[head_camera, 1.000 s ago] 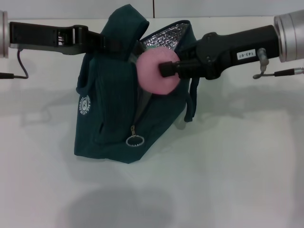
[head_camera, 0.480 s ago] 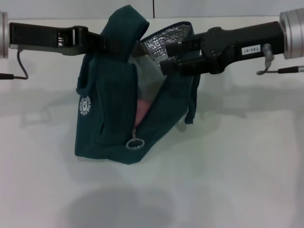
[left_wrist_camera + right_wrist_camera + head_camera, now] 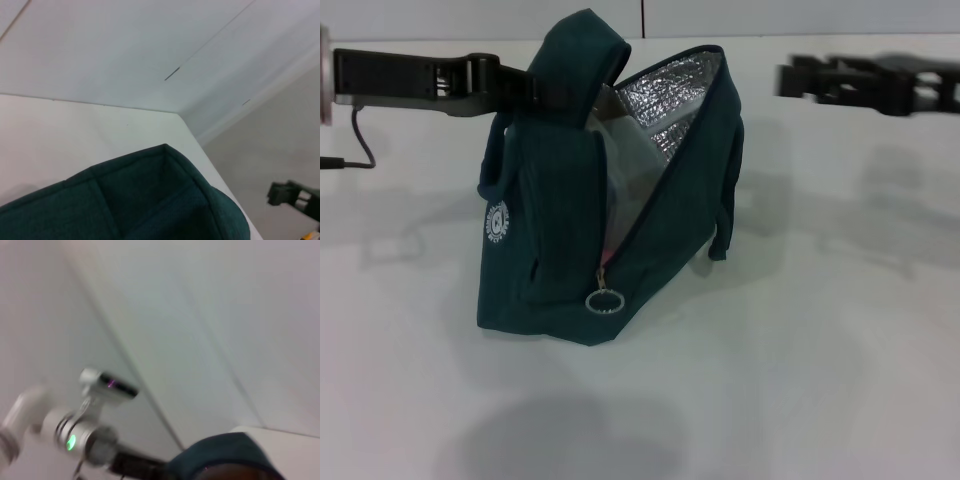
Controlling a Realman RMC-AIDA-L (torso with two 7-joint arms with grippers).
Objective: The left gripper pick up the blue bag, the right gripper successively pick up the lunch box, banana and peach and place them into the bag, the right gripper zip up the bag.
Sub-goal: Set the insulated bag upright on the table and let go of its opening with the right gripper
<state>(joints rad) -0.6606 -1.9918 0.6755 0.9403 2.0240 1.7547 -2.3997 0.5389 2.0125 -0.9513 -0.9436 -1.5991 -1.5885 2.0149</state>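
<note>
The blue bag (image 3: 555,240) stands upright mid-table, its mouth open and its foil lining (image 3: 665,95) showing. My left gripper (image 3: 542,92) is shut on the bag's top rim and holds it up. The bag's fabric fills the low part of the left wrist view (image 3: 150,200). The peach (image 3: 608,256) shows only as a thin pink sliver inside the opening. The lunch box (image 3: 620,170) shows as a pale clear shape inside. The banana is hidden. My right gripper (image 3: 788,80) is empty and open, in the air to the right of the bag, clear of it.
The zip's metal ring pull (image 3: 604,300) hangs at the low end of the open zip. A loop handle (image 3: 724,215) hangs on the bag's right side. White table (image 3: 800,380) lies all round. The left arm's wrist (image 3: 85,435) shows in the right wrist view.
My right gripper let the peach go into the bag, then pulled out and away to the right. The peach sank almost out of sight. The left gripper and bag stayed put.
</note>
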